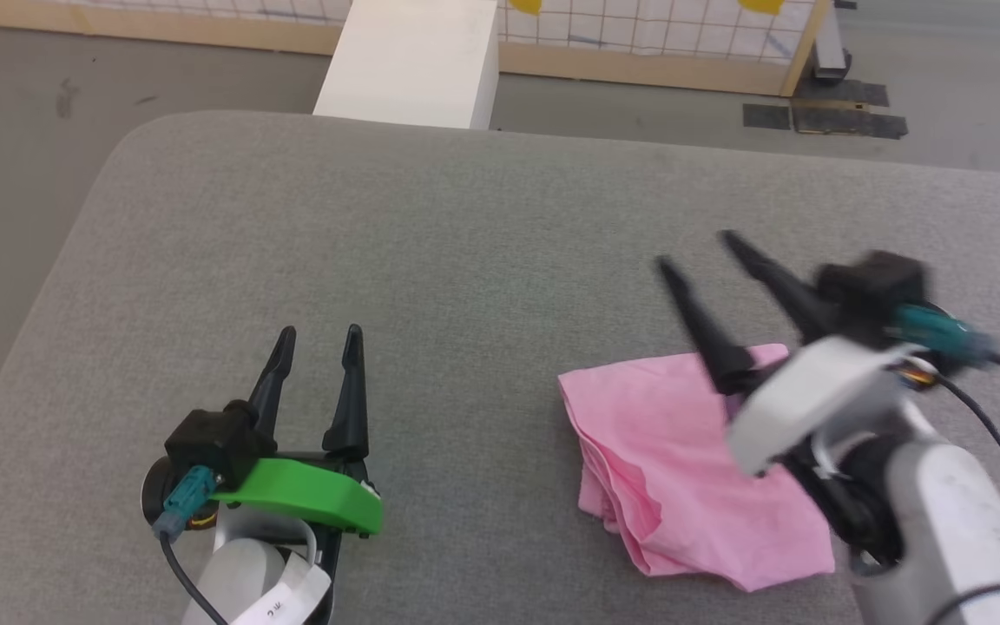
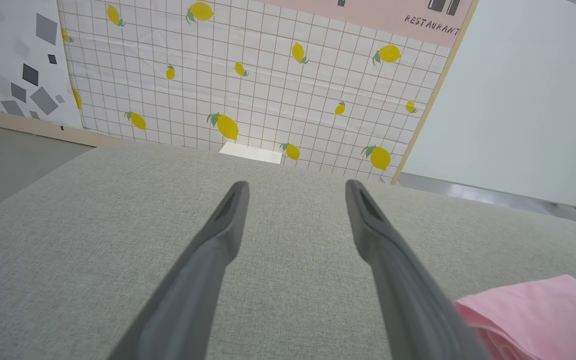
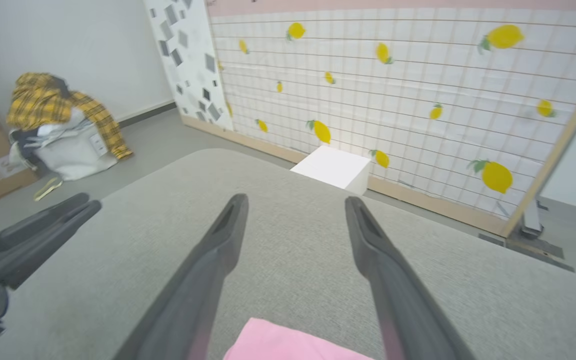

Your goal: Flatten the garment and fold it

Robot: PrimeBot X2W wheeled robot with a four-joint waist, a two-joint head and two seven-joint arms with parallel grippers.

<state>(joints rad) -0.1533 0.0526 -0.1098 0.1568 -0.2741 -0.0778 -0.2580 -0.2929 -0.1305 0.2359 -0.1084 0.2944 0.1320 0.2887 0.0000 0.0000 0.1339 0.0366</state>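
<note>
The garment (image 1: 665,434), a light pink pair of shorts, lies folded into a compact layered bundle on the grey upholstered pad (image 1: 465,226), at about 4 o'clock from the pad's middle in the head view. Its stacked edges show along the side facing 9 o'clock, and its corner at 5 o'clock lies near the pad's near edge.

The right gripper (image 1: 696,250) is over the bundle's 1 o'clock corner, blurred, with its two dark fingers spread apart and nothing between them. The tips point toward 11 o'clock, out past the cloth and over bare grey fabric. The finger bases do not touch the shorts. In the right wrist view the right gripper (image 3: 295,199) stands equally wide, with the pink cloth (image 3: 288,345) at 6 o'clock between the finger roots.

The left gripper (image 1: 320,333) sits at 7 o'clock in the head view, well apart from the shorts, with its fingers parted and empty and its tips pointing to 12 o'clock. In the left wrist view it (image 2: 296,185) spans plain grey fabric, with the garment (image 2: 533,305) at 4 o'clock.

Beyond the pad at 12 o'clock stands a white box (image 1: 413,61) against a lemon-print panel (image 3: 393,90). A yellow plaid cloth (image 3: 63,107) is heaped on the floor at 10 o'clock in the right wrist view.
</note>
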